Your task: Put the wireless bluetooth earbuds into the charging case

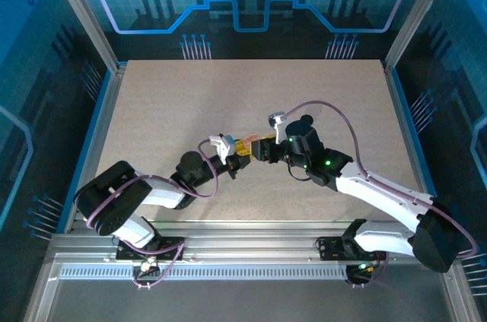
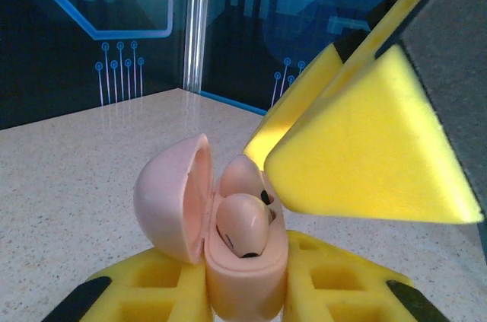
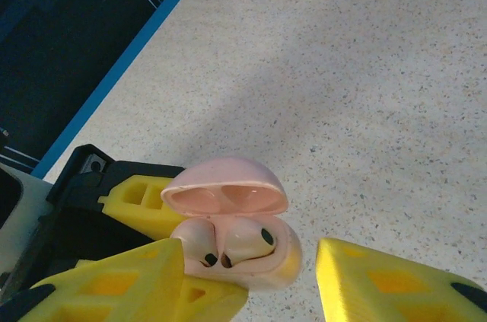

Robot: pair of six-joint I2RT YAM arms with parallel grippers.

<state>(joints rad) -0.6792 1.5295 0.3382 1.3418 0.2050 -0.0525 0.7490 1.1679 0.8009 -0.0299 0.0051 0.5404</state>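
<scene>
While gripped upright by the left end effector (image 2: 247, 295) above the worktop (image 1: 190, 101), pink charging case (image 3: 228, 192) with lid (image 2: 171, 208) swung open, two pinkish earbuds (image 2: 243, 223) seated side by side inside, right end effector (image 3: 251, 284) parted, jaws standing apart on either side of the case.

The bench (image 1: 228, 94) is a flat rectangular board, pale beige with fine dark speckling. A blue strip (image 1: 104, 120) borders each side, and aluminium rails (image 1: 228, 250) run along the near edge. Soft grey shadows cross its middle.
</scene>
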